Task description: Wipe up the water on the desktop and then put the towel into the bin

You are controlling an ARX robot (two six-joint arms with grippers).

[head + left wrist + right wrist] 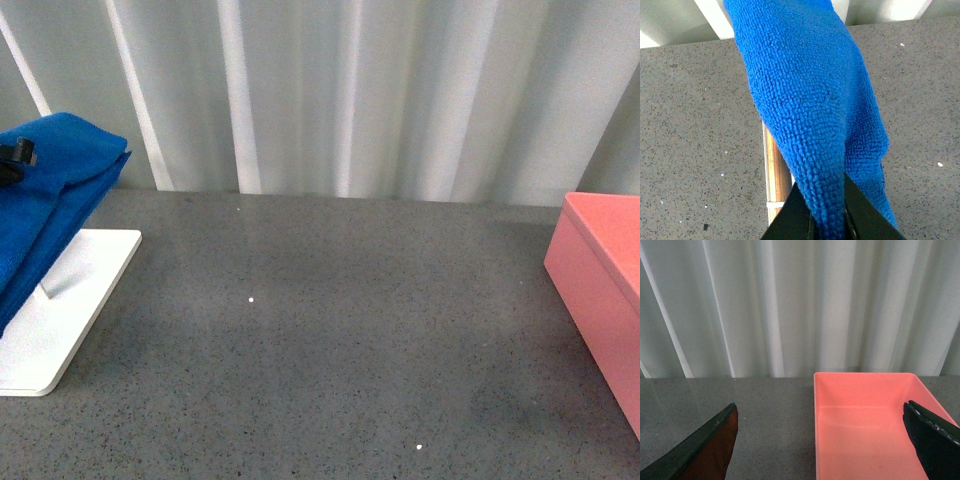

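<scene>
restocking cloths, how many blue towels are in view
1. The towel hangs over the rack at the desktop's left, pinched in the left claw. Others may be out of frame.

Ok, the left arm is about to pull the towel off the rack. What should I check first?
1. Left gripper shut on towel: ok, the cloth is pinched between its fingers.
2. Towel free of the rod: not ok, it hangs over it.
3. Water spotted on the desktop: cannot tell, no clear puddle shows.
4. Bin open and unblocked: ok, nothing in the part that shows.
5. Right gripper open and holding nothing: ok.
</scene>
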